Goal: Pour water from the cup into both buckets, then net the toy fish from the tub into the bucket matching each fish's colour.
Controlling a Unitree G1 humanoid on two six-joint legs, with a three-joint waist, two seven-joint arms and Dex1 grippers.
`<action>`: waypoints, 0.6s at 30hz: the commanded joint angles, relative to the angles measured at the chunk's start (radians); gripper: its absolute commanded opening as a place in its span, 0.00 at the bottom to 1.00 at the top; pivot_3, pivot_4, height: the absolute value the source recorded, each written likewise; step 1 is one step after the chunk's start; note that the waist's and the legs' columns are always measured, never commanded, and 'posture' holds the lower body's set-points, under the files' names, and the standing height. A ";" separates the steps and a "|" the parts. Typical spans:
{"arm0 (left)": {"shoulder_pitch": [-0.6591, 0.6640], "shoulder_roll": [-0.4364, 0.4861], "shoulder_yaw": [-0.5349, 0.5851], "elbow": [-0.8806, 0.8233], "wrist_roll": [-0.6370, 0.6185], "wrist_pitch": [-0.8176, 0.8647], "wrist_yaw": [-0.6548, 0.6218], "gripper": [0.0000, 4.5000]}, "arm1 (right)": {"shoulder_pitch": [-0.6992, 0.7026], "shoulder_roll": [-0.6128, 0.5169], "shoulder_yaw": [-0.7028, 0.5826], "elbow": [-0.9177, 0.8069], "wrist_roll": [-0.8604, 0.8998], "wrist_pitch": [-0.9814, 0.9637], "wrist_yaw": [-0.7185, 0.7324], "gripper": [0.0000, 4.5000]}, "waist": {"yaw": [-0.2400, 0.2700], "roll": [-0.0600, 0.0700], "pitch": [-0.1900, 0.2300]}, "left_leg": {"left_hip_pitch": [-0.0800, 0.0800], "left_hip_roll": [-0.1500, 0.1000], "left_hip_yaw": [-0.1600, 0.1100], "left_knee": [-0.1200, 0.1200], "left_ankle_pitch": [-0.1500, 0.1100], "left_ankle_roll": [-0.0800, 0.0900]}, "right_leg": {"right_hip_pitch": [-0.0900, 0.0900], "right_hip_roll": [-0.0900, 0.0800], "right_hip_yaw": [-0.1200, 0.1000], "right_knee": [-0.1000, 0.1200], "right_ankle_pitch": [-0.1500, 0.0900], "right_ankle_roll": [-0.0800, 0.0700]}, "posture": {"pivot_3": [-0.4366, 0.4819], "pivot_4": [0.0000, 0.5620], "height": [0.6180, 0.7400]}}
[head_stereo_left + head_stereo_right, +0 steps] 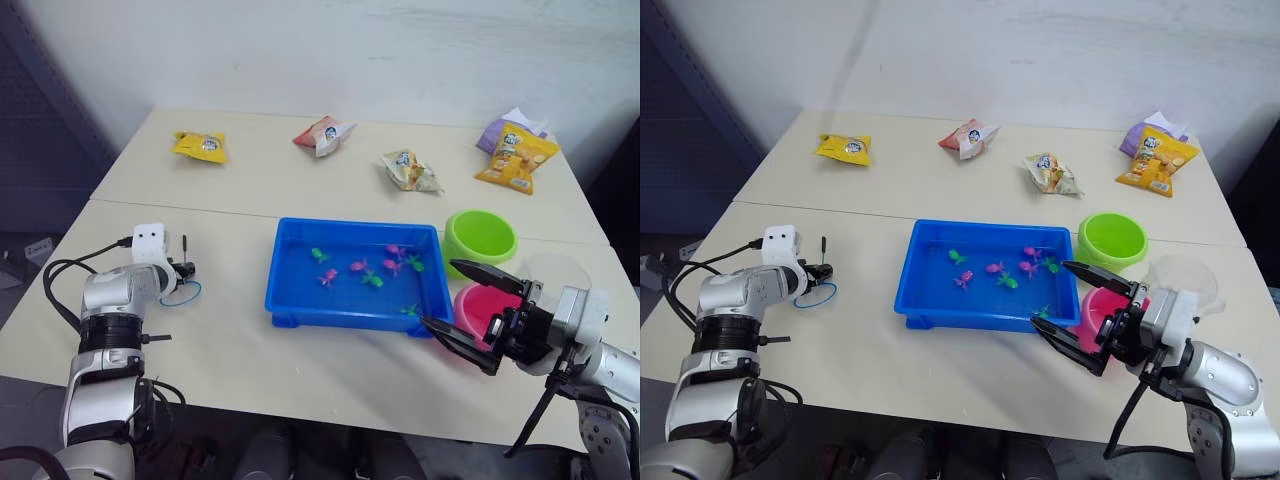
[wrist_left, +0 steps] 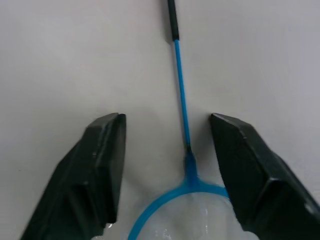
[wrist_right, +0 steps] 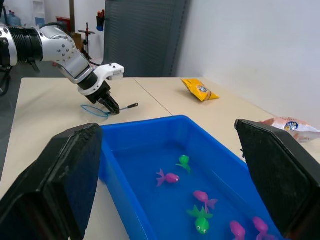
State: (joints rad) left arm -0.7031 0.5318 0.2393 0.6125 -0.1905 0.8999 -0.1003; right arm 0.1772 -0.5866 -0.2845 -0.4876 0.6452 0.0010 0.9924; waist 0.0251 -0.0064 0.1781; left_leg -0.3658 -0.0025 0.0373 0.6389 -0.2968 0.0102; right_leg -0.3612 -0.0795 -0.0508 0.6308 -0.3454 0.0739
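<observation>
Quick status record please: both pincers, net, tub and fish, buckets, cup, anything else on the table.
left pincer: open, straddling the net near its hoop, on the table
right pincer: open, holding nothing, above the tub's near right corner
tub: holds water, pink and green toy fish
buckets: green bucket beyond pink bucket, right of tub
cup: right of the buckets
other: snack packets along the far side

No lettering can be made out anywhere; the snack packets (image 1: pixel 200 146) on the worktop (image 1: pixel 240 190), well beyond either claw, carry print too small to read.
</observation>
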 commanded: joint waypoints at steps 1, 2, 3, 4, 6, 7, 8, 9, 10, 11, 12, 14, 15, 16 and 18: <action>0.049 -0.019 0.003 0.032 -0.001 0.038 -0.017 0.26 | 0.015 -0.017 -0.032 -0.039 0.004 -0.015 0.002 1.00 | -0.001 0.000 0.000 | 0.000 0.000 0.000 0.000 0.000 0.000 | 0.000 0.000 0.000 0.000 0.000 0.000 | 0.48 0.27 1.00; 0.061 -0.020 0.007 0.016 -0.003 0.042 -0.020 0.15 | 0.016 -0.019 -0.032 -0.038 0.003 -0.016 0.002 1.00 | -0.001 0.000 0.000 | 0.000 0.000 0.000 0.000 0.000 0.000 | 0.000 0.000 0.000 0.000 0.000 0.000 | 0.48 0.27 1.00; 0.075 -0.022 0.015 -0.003 -0.009 0.047 -0.026 0.05 | 0.017 -0.020 -0.032 -0.038 0.003 -0.017 0.001 1.00 | -0.001 0.001 0.000 | 0.000 0.000 0.000 0.000 0.000 0.000 | 0.000 0.000 0.000 0.001 0.000 0.000 | 0.48 0.27 1.00; 0.093 -0.018 0.022 -0.022 -0.016 0.061 -0.036 0.02 | 0.016 -0.021 -0.031 -0.039 0.002 -0.016 0.000 1.00 | -0.002 0.001 0.000 | 0.000 0.000 0.000 0.000 0.000 0.000 | 0.000 0.000 0.000 0.001 0.000 0.000 | 0.48 0.27 1.00; 0.142 0.012 0.050 -0.093 -0.030 -0.003 -0.083 0.02 | 0.013 -0.029 -0.034 -0.045 0.006 -0.009 -0.003 1.00 | -0.007 0.001 0.000 | 0.000 0.000 0.000 0.000 0.000 0.000 | 0.000 0.000 0.001 0.001 0.000 0.000 | 0.48 0.27 1.00; 0.161 0.030 0.060 -0.135 -0.041 -0.047 -0.124 0.02 | 0.011 -0.033 -0.037 -0.049 0.011 -0.003 -0.006 1.00 | -0.011 0.001 0.000 | 0.000 0.000 0.001 0.000 0.000 0.000 | 0.000 0.000 0.001 0.001 0.000 0.000 | 0.48 0.27 1.00; 0.175 0.044 0.075 -0.179 -0.057 -0.114 -0.175 0.02 | 0.008 -0.040 -0.040 -0.054 0.020 0.008 -0.011 1.00 | -0.015 0.000 0.000 | 0.000 0.000 0.001 0.000 0.000 0.000 | -0.001 0.000 0.001 0.001 0.000 0.000 | 0.48 0.27 1.00; 0.180 0.065 0.089 -0.220 -0.099 -0.122 -0.253 0.02 | 0.002 -0.051 -0.041 -0.061 0.031 0.026 -0.017 1.00 | -0.018 -0.001 0.001 | 0.000 0.000 0.001 0.000 0.000 0.000 | -0.001 0.000 0.001 0.001 0.000 0.000 | 0.48 0.27 1.00; 0.184 0.095 0.096 -0.260 -0.146 -0.084 -0.329 0.02 | -0.003 -0.073 -0.041 -0.070 0.046 0.058 -0.020 1.00 | -0.019 -0.003 0.002 | -0.001 0.001 0.001 0.000 0.000 0.000 | -0.002 0.000 0.001 0.001 0.000 0.000 | 0.48 0.27 1.00; 0.200 0.139 0.093 -0.312 -0.172 -0.128 -0.434 0.02 | -0.013 -0.104 -0.038 -0.083 0.071 0.102 -0.019 1.00 | -0.022 -0.007 0.004 | -0.003 0.001 0.000 0.000 0.001 -0.001 | -0.003 0.000 0.001 0.001 0.000 0.000 | 0.48 0.27 1.00; 0.214 0.182 0.086 -0.362 -0.194 -0.184 -0.542 0.02 | -0.024 -0.135 -0.037 -0.095 0.088 0.149 -0.029 1.00 | -0.024 -0.010 0.006 | -0.005 0.001 0.000 0.001 0.001 -0.001 | -0.006 0.000 0.001 0.003 0.000 0.000 | 0.48 0.27 1.00; 0.222 0.249 0.071 -0.418 -0.218 -0.298 -0.711 0.02 | -0.062 -0.189 -0.032 -0.108 0.089 0.238 -0.082 1.00 | -0.026 -0.014 0.008 | -0.007 0.001 -0.001 0.004 0.001 -0.002 | -0.008 0.000 0.001 0.005 -0.001 -0.001 | 0.48 0.27 1.00; 0.210 0.275 0.062 -0.436 -0.234 -0.324 -0.780 0.02 | -0.089 -0.220 -0.024 -0.110 0.076 0.293 -0.118 1.00 | -0.027 -0.014 0.008 | -0.008 0.002 -0.001 0.005 0.000 -0.002 | -0.008 0.000 0.001 0.005 -0.001 -0.002 | 0.48 0.27 1.00; 0.201 0.293 0.055 -0.444 -0.244 -0.341 -0.824 0.02 | -0.108 -0.242 -0.017 -0.111 0.069 0.334 -0.144 1.00 | -0.027 -0.013 0.008 | -0.009 0.002 -0.001 0.005 0.000 -0.002 | -0.009 -0.001 0.001 0.005 -0.001 -0.002 | 0.48 0.27 1.00; 0.179 0.323 0.009 -0.484 -0.284 -0.384 -0.984 0.02 | -0.167 -0.273 0.005 -0.103 0.111 0.400 -0.143 1.00 | -0.026 -0.012 0.008 | -0.008 0.001 -0.001 0.006 -0.001 -0.001 | -0.008 -0.003 0.001 0.004 -0.001 -0.002 | 0.48 0.27 1.00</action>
State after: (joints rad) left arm -0.5179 0.8398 0.2936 0.1841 -0.4290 0.5791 -0.9152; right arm 0.0488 -0.8351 -0.2862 -0.5676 0.7087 0.3344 0.8569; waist -0.0012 -0.0189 0.1864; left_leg -0.3741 -0.0015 0.0364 0.6449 -0.2976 0.0102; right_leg -0.3688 -0.0823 -0.0500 0.6342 -0.3465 0.0712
